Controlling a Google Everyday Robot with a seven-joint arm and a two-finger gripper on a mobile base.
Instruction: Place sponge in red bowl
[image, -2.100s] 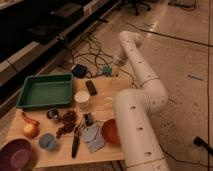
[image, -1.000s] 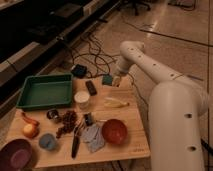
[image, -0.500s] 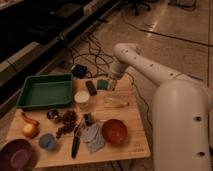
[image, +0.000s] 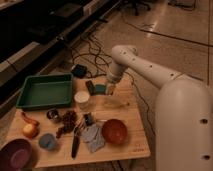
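Sponge sits on the far counter, just beside the tool; we cannot tell its grip. Red bowl, nearer, holds nothing yet.

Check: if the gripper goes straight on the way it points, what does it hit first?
Probably the wooden table, just right of the white cup. The gripper points down over the table's far side, with the teal sponge at its tip. Depth is unclear.

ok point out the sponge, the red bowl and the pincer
sponge (image: 100, 89), camera view, middle of its top
red bowl (image: 115, 131), camera view, its bare inside
pincer (image: 110, 90), camera view, its tip, beside the sponge
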